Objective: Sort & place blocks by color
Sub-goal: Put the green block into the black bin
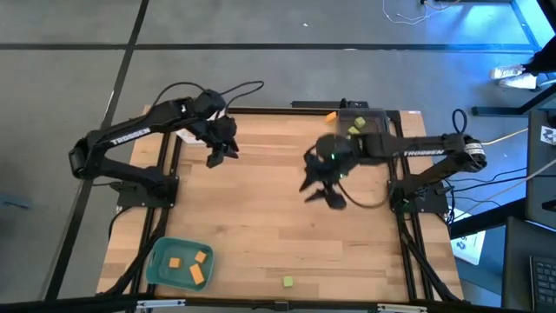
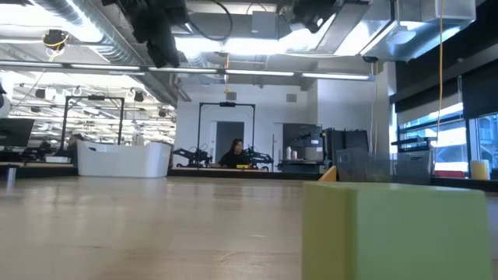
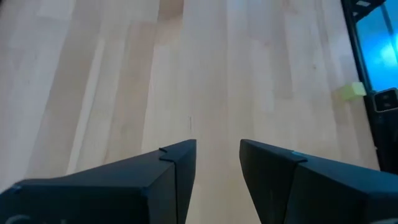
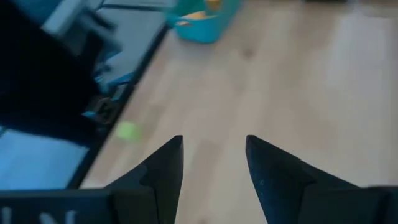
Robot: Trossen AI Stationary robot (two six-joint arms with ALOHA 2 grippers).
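A green block [image 1: 287,281] is sitting alone near the table's [image 1: 261,217] six o'clock edge, well apart from both arms. Three orange blocks [image 1: 193,265] are lying in the teal tray [image 1: 160,265] at about seven o'clock. At one o'clock, a clear bin [image 1: 375,117] is holding two green blocks [image 1: 355,129], with an orange block [image 1: 331,114] just beside its rim.

The right gripper [image 1: 323,187] is hovering over bare wood at about two o'clock of the table's middle, fingers spread and holding nothing; its wrist view is showing the lone green block [image 4: 127,130] ahead of it. The left gripper [image 1: 217,155] is moving at about ten o'clock, its fingers [image 3: 180,168] standing a little apart with only bare wood between them.

The step in hand looks like going for the stray green block. The next move calls for the right arm to swing toward six o'clock, come down over the block with fingers either side of it, then close.

The block is cube-like, so it has no real long axis. Its faces look roughly square to the table edge, though that is hard to tell from above. In the low view it [image 2: 405,229] is resting flat, one face toward the camera.
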